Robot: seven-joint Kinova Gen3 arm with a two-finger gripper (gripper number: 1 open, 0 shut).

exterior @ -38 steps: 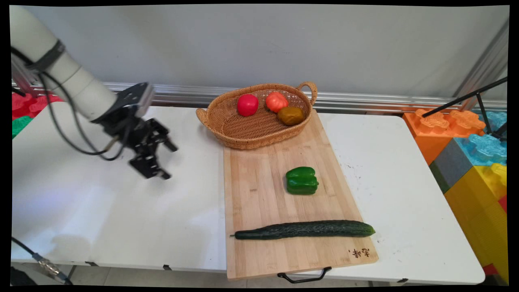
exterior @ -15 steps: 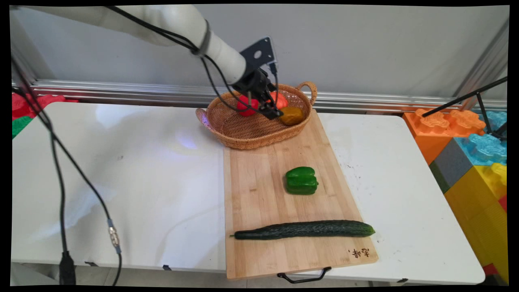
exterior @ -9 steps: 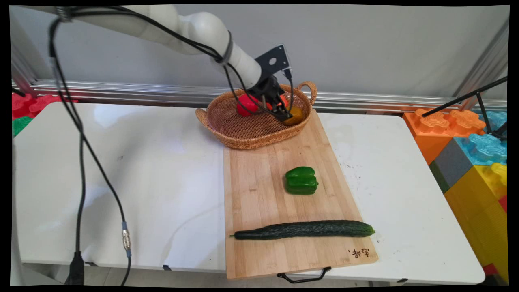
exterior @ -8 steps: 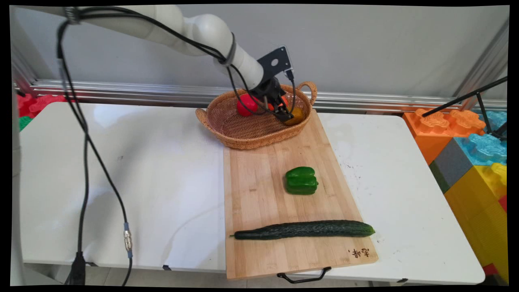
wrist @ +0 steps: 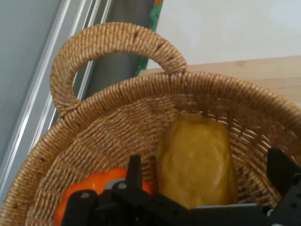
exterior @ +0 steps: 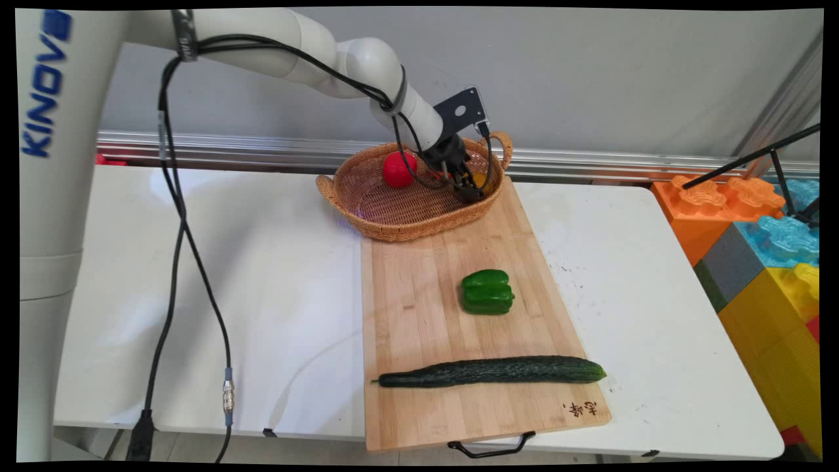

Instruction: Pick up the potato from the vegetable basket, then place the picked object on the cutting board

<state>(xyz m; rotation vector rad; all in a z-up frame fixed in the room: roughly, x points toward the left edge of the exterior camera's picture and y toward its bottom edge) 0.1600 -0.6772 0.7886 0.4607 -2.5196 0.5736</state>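
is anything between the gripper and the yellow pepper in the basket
Nothing visible. The gripper is down inside the basket, its fingers open on either side of the yellow pepper. The orange pepper sits beside it, just outside one finger, not in the gap.

White arm (exterior: 288,39), blue KINOVA lettering, black cables (exterior: 190,262).
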